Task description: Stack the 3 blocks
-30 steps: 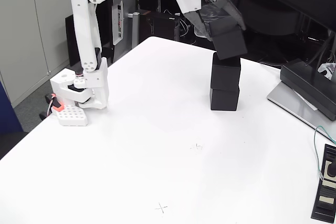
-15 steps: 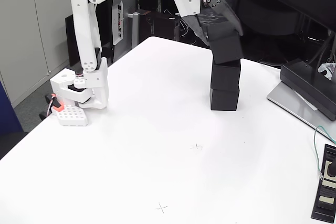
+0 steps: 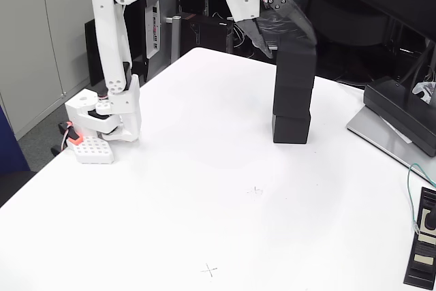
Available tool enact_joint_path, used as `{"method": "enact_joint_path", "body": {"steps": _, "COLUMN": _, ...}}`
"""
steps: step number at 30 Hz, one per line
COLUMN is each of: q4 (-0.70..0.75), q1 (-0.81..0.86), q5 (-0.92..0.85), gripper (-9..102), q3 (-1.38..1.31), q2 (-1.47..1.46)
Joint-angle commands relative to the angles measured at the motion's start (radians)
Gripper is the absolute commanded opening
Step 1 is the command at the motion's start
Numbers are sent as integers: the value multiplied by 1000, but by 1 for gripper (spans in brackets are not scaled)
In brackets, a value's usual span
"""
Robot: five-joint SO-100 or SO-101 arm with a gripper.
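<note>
In the fixed view, the gripper [image 3: 289, 32] sits at the top of a column of three black blocks on the white table [image 3: 204, 189]. The top block [image 3: 296, 65] is directly under the fingers and is no longer held between them: though the black fingers partly blend into the block, a gap beside the left one shows that they are open. Right below it comes the middle block [image 3: 293, 99], and below that the bottom block [image 3: 291, 129], resting on the table.

The top block appears seated flat on the middle one, its faces roughly in line with those beneath, so the column's long axis runs straight up. That squareness matters: a tilted cube would slide off once let go. Judging by this, the stack is built and only backing the gripper away remains. The arm's base [image 3: 102, 120] stands well off to the gripper's left in this view.
</note>
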Motion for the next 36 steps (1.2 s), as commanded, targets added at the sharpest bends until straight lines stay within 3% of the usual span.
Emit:
{"method": "enact_joint_path", "body": {"steps": 1, "q4": -6, "q1": -6, "q5": 9, "gripper": 31, "q3": -3, "q2": 5}}
{"method": "enact_joint_path", "body": {"steps": 9, "q4": 5, "q1": 12, "q5": -5, "gripper": 31, "q3": -35, "q2": 26}}
{"method": "enact_joint_path", "body": {"steps": 20, "q4": 3, "q1": 281, "q5": -107, "gripper": 30, "q3": -38, "q2": 288}}
{"method": "enact_joint_path", "body": {"steps": 31, "q4": 3, "q1": 534, "q5": -190, "gripper": 0, "q3": -37, "q2": 538}}
{"method": "enact_joint_path", "body": {"steps": 36, "q4": 3, "q1": 545, "q5": -201, "gripper": -1, "q3": -15, "q2": 571}}
